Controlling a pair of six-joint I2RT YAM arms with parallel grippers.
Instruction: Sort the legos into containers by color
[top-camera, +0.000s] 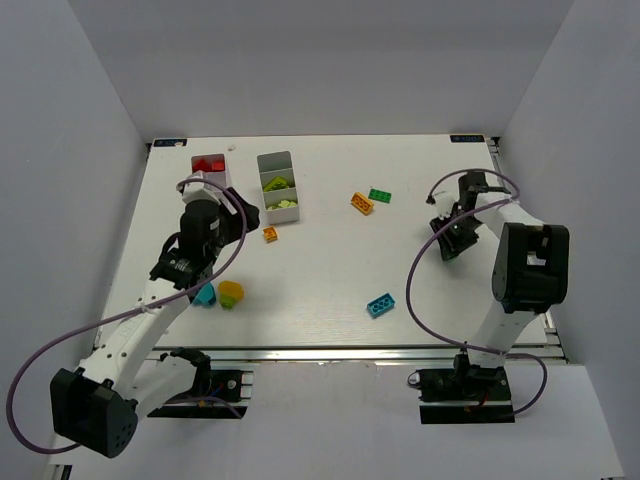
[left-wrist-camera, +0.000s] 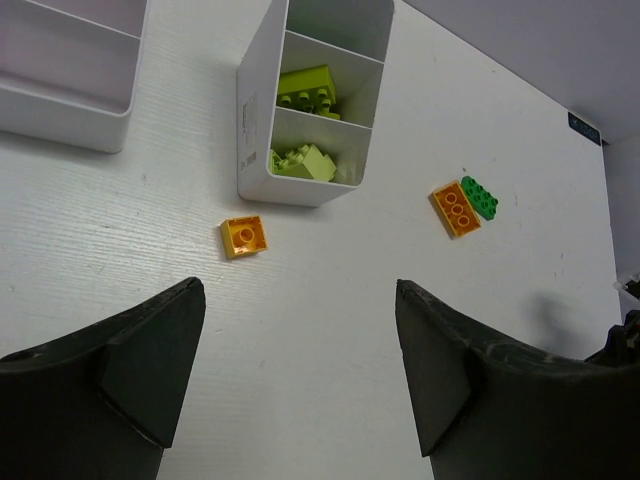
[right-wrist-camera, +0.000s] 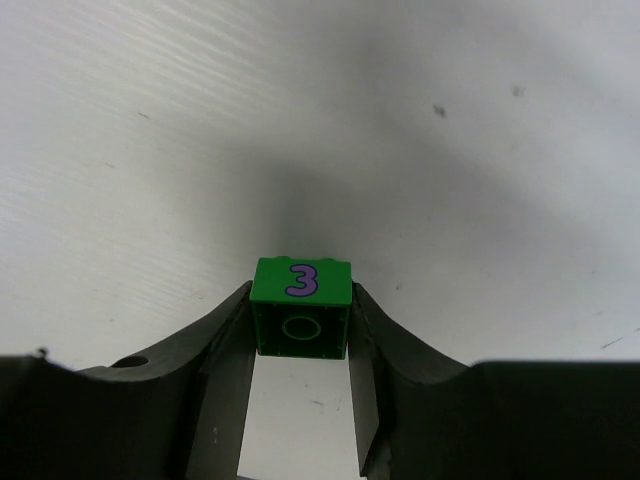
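Ahead of the left tool (left-wrist-camera: 300, 330), wide open and empty: small orange lego (left-wrist-camera: 244, 237) just beside the container (left-wrist-camera: 255, 130) of lime legos (left-wrist-camera: 305, 160), nothing between. Pinched between narrow jaws of the right tool (right-wrist-camera: 301, 335): green lego (right-wrist-camera: 301, 305) marked 3, at the tabletop (top-camera: 330, 270) right side.

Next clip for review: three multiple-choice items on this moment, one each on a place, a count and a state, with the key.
1. The small orange brick lies: A in a tray compartment; B on the table beside the lime tray; C stacked on another brick.
2. Compartments of that tray holding lime bricks: A none; B two; C three.
3. The left gripper is: A open and empty; B shut on a brick; C out of view.
Key: B, it sits on bare tabletop by the tray wall; B, middle and near cells hold lime; A, nothing between its spread fingers.
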